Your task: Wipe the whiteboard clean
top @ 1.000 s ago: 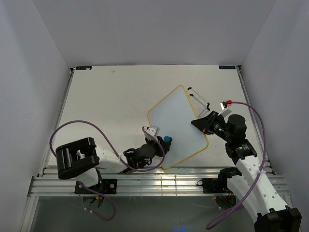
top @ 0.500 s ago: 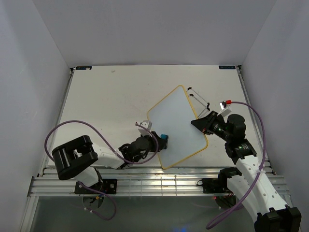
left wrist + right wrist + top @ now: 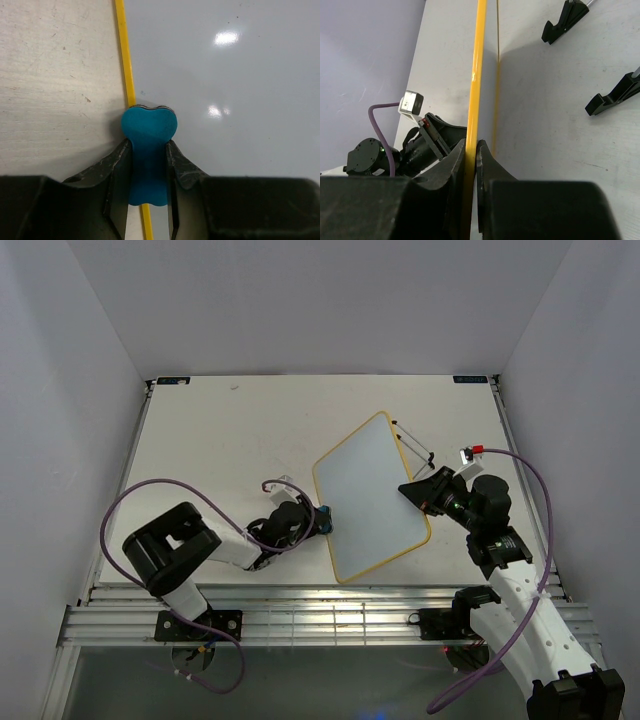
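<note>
The whiteboard (image 3: 225,75) is cut off by the left wrist picture's edges. The near end of the blue eraser (image 3: 148,130) is hidden between the fingers (image 3: 115,167) of the left gripper (image 3: 148,150). From above, it is perhaps too small to tell.

Whiteboard (image 3: 375,498) lies centre-right on surface (image 3: 230,440), set at an angle. Eraser (image 3: 148,150) sits on its left edge, between the fingers of left claw (image 3: 318,520). Right claw (image 3: 408,490) straddles its right edge. Wire feet (image 3: 415,445) lie behind, far right.
</note>
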Motion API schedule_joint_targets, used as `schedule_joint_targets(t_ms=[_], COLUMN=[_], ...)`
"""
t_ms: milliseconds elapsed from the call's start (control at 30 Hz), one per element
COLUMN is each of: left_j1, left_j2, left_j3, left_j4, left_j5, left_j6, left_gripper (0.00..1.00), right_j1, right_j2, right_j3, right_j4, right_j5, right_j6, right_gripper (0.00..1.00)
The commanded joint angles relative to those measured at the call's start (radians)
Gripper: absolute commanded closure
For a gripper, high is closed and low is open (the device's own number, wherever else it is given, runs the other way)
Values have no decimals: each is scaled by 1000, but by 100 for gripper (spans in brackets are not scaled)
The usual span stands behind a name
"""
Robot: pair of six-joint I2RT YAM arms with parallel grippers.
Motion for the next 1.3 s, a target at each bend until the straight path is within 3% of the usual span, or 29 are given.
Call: schedule_joint_targets(t_ms=[0,233,367,533,667,700,800,867,1000,1267], left_j1=[-32,-282,-448,-597,-632,-632,-588,-482,-298,-13], left_j2=[58,-93,-76,-31,-36,-51,-142,-189,-309,-349], left_j3=[3,-9,52,126,149,138,72,60,-13,-17], left_j4=[-306,15,37,106,119,117,77,-74,-145,-323], left_j5=[70,36,-70,-82,-65,-117,-182,-182,-144,-104], left_j6=[45,310,381,442,456,453,445,405,370,306], left_gripper=[100,100,100,100,100,100,100,100,100,100], right_j1=[39,40,40,39,40,40,40,40,39,40], right_j2=[-24,-11,-13,-11,-11,-13,-22,-22,-22,-13], right_j3=[64,50,41,48,52,48,44,44,47,64], right_j4=[193,217,228,226,220,220,213,199,185,145], right_j5=[-251,-245,-231,-230,-228,-230,-225,-225,-219,-175], right_j6=[83,95,106,108,103,103,96,85,51,-32], right_gripper=[92,92,92,92,92,92,92,92,92,92])
